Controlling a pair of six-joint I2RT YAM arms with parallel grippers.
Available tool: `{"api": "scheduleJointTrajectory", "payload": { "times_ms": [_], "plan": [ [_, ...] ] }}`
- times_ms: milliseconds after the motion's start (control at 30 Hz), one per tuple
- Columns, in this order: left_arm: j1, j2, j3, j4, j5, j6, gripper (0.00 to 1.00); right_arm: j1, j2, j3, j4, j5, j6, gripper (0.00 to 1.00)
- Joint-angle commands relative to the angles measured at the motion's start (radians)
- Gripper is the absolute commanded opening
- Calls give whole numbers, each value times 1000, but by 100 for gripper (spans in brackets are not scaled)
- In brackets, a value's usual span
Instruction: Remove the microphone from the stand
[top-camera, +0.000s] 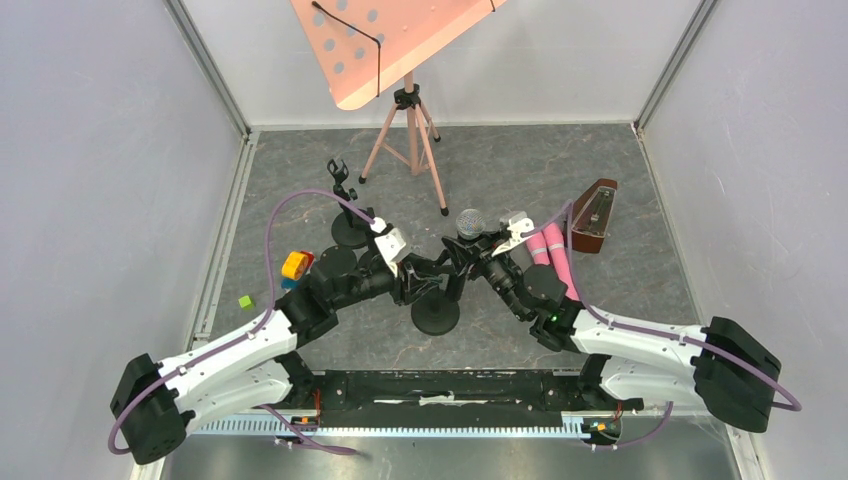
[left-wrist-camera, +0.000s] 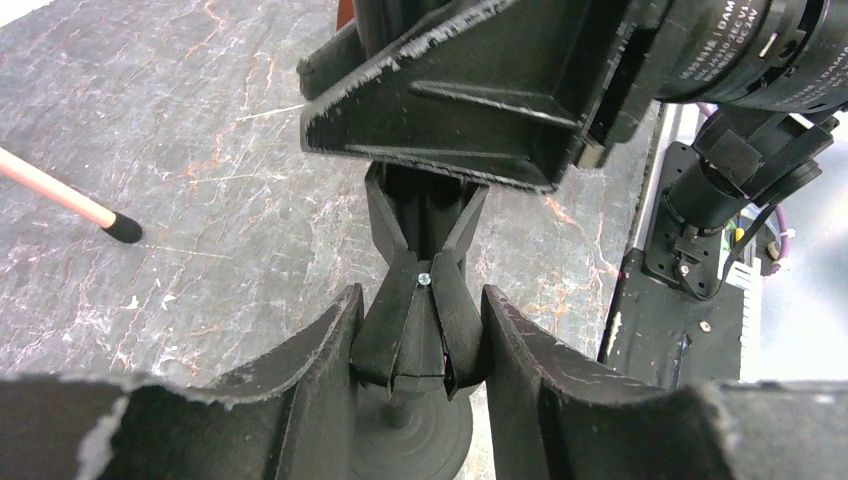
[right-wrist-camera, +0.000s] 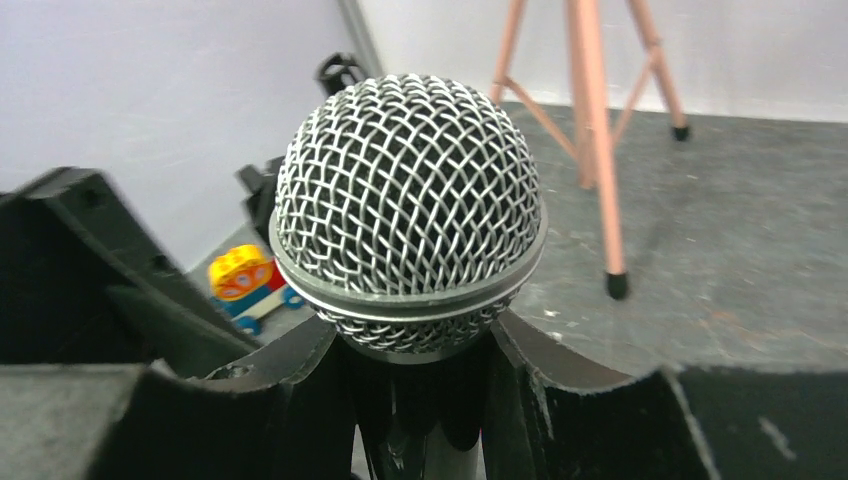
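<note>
Two clamps are set: the black clip stand (left-wrist-camera: 430, 215) is pinched by the left gripper (left-wrist-camera: 417, 310), and the silver mesh-headed microphone (right-wrist-camera: 410, 200) apparently by the right gripper (right-wrist-camera: 412, 385); it should be pulled straight out.

The microphone (right-wrist-camera: 410, 200) has a head of woven silver wire mesh, ringed by a bright polished metal band. The stand clip (left-wrist-camera: 420, 330) is matt black plastic, pinned by a small shiny metal screw (left-wrist-camera: 423, 280). The left gripper (left-wrist-camera: 420, 305) has fingers (left-wrist-camera: 300, 390) of the same matt black plastic, their edges chipped rough and pale. The table (left-wrist-camera: 200, 150) is a dull, dark stone-like surface veined in orange and white. The toy (right-wrist-camera: 245, 278) is glossy plastic. The music stand (right-wrist-camera: 590, 130) has smooth pink-coated legs tipped in what looks like black rubber.
</note>
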Motion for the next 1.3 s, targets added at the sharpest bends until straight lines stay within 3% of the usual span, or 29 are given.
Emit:
{"api": "scheduleJointTrajectory", "payload": {
  "times_ms": [0,167,233,300,367,567,767,1100,1267],
  "plan": [
    [-3,-5,21,-81,-3,32,5,6,-19,13,-133,142,-29,36],
    [-3,14,36,-77,7,30,5,6,-55,-60,12,74,0,35],
    [-3,19,38,-76,11,29,11,5,-52,-49,5,43,-1,35],
    [-3,22,40,-72,15,25,24,6,-51,-40,-1,8,-6,35],
    [-3,20,40,-67,18,18,45,5,-56,-40,8,-19,-7,35],
    [-3,24,51,-63,34,7,68,5,-82,-51,0,-9,-5,36],
    [-3,-21,44,-54,17,-4,98,4,-86,6,-239,211,6,38],
    [-3,-153,21,-63,-60,-28,100,-25,-96,16,-368,131,-17,39],
    [-3,-258,-13,-55,-141,-38,100,-47,34,156,-694,266,-41,39]
  ]
}}
